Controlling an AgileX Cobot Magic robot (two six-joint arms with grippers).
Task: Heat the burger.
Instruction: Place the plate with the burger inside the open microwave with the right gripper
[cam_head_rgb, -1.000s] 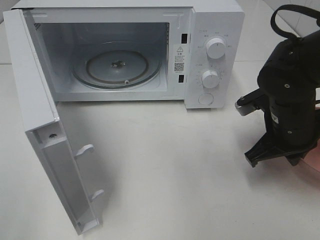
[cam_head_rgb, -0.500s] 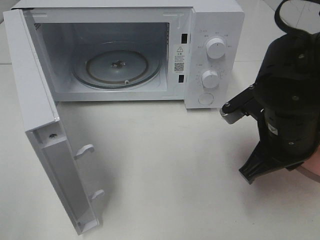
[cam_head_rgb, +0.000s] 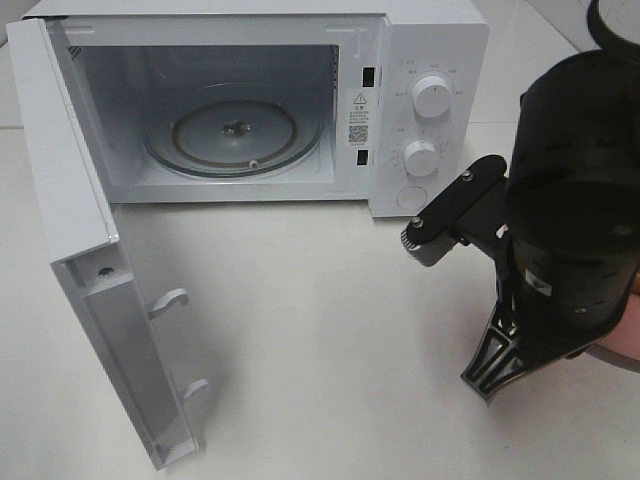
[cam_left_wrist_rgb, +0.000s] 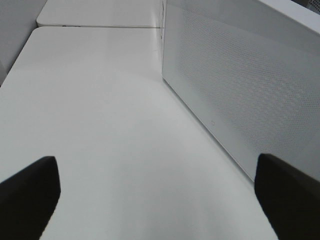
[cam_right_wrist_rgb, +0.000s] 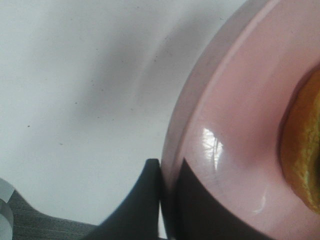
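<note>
In the right wrist view the burger (cam_right_wrist_rgb: 302, 150) shows only as a golden-brown bun edge on a shallow pink plate (cam_right_wrist_rgb: 235, 125). My right gripper (cam_right_wrist_rgb: 167, 177) is shut on the plate's rim, one dark finger under it and one on top. In the exterior view the right arm's black bulk hides the burger; a sliver of the plate (cam_head_rgb: 625, 345) shows at the right edge, with the gripper (cam_head_rgb: 490, 372) low at the right of the table. My left gripper (cam_left_wrist_rgb: 160, 200) stands open over bare table, holding nothing.
A white microwave (cam_head_rgb: 430, 40) stands at the back with its door (cam_head_rgb: 75, 210) swung wide to the left and a glass turntable (cam_head_rgb: 235, 130) inside. The left wrist view shows the door's perforated white panel (cam_left_wrist_rgb: 240, 85) beside the left gripper.
The right arm has moved left toward the microwave front, carrying the plate; it fills more of the exterior view. The left gripper and the microwave have not moved.
</note>
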